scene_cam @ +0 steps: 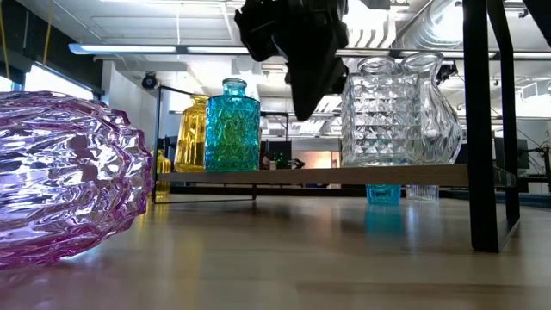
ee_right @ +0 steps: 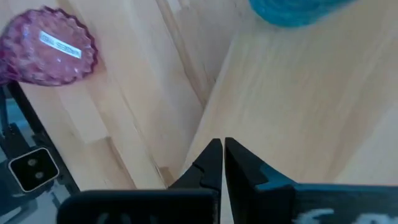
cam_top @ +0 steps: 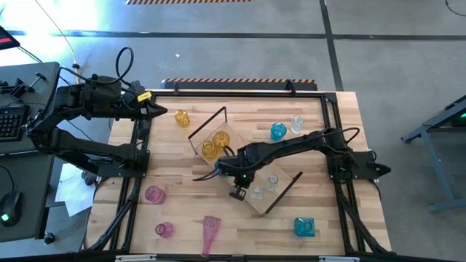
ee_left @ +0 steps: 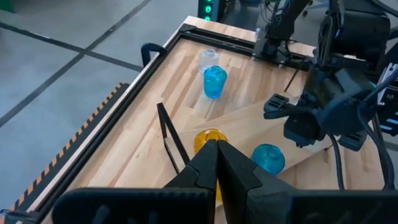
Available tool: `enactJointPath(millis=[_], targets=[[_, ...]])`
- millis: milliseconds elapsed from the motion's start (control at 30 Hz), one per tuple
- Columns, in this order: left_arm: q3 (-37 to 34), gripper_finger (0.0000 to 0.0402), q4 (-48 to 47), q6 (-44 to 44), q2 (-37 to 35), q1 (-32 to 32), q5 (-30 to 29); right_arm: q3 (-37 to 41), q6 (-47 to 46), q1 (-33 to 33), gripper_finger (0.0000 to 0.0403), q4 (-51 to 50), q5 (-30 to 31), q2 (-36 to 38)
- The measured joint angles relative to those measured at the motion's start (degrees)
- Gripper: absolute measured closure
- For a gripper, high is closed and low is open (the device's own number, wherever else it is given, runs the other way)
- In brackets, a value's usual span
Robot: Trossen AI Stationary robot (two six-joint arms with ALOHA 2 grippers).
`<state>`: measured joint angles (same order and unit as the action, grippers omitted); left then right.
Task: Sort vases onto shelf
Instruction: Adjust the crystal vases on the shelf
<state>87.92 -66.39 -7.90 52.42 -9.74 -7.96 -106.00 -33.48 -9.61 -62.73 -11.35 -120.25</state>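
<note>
Pink vase (scene_cam: 60, 176) lies toppled nearest the low camera. Right gripper (cam_top: 238, 191), closed and empty, hovers at the shelf's (cam_top: 280, 195) 7 o'clock edge; a sideways sweep may knock the clear vases (cam_top: 263, 187) off. Left gripper (cam_top: 162, 110) waits closed, empty, at the table's 10 o'clock.

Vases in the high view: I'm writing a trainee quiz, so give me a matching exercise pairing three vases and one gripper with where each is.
Things:
1. tall pink vase
2. clear vase pair
3. square teal vase
4. left gripper

Places:
A. standing on the shelf, beside the shut right gripper
B. shut, off the shelf, next to a lone amber vase
C. lying on its side on the tabletop
D. upright on the tabletop, on the right arm's side

Pairs: 1-C, 2-A, 3-D, 4-B
</note>
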Motion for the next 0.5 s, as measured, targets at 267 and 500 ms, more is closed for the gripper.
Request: enactJointPath(millis=[267,500], targets=[[0.0,0.0402,0.0,-0.4,0.0,0.0,0.2,0.0,1.3,0.1,0.0403,-2.3,-0.9,0.0],[0.0,0.0402,0.0,-0.7,0.0,0.0,0.2,0.0,1.3,0.1,0.0403,-5.7,-1.0,0.0]])
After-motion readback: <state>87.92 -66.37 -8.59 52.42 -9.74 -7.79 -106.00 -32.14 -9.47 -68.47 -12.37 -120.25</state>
